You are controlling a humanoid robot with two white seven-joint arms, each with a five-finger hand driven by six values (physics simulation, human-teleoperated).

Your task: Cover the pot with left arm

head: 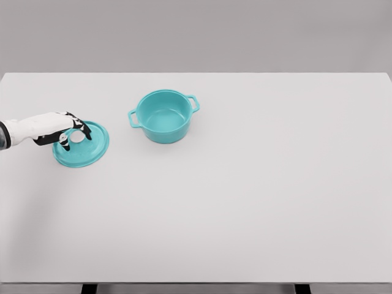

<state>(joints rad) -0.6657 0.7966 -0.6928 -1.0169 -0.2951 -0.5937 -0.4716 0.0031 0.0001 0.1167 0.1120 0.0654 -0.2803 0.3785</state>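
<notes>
Directly beneath left robot hand (pixel 68 131): lid (pixel 81 147).

We note a white table (pixel 257 202), spanning from 9 to 3 o'clock, grey wall (pixel 196 33) at 12 o'clock, two dark legs at 6 o'clock.

We see a teal pot (pixel 163 116), the same teal inside and on its handles. The lid (pixel 81 147) is also teal, with a white knob (pixel 77 138). Our left hand (pixel 61 128) is white with black fingers. The table (pixel 257 196) is plain white, the wall (pixel 196 33) grey.
</notes>
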